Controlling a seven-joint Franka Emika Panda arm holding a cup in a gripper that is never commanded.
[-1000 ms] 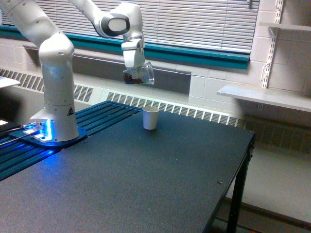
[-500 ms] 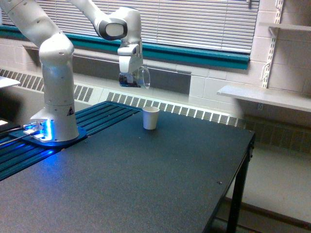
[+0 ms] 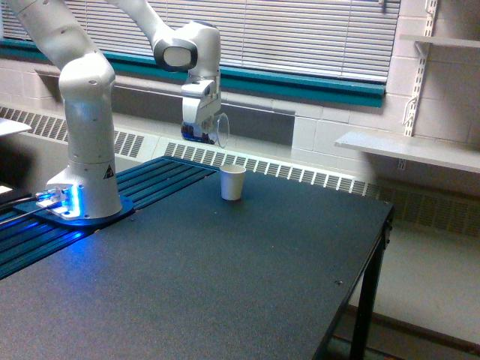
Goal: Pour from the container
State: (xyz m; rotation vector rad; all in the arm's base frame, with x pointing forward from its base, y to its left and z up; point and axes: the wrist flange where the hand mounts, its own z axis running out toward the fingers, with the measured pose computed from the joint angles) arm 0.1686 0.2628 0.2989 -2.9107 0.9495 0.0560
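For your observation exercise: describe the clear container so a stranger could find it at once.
Start at the white robot arm on the dark table. Its gripper, held in the air, grips the clear container. Unlike the opaque white cup standing below, it is see-through.

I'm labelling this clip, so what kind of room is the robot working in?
Probably a lab or workshop room: a robot arm bolted beside a dark table, painted block walls with bracket shelves, and window blinds above a baseboard heater.

Container (image 3: 210, 129) contents and tool (image 3: 196, 127) grip too small
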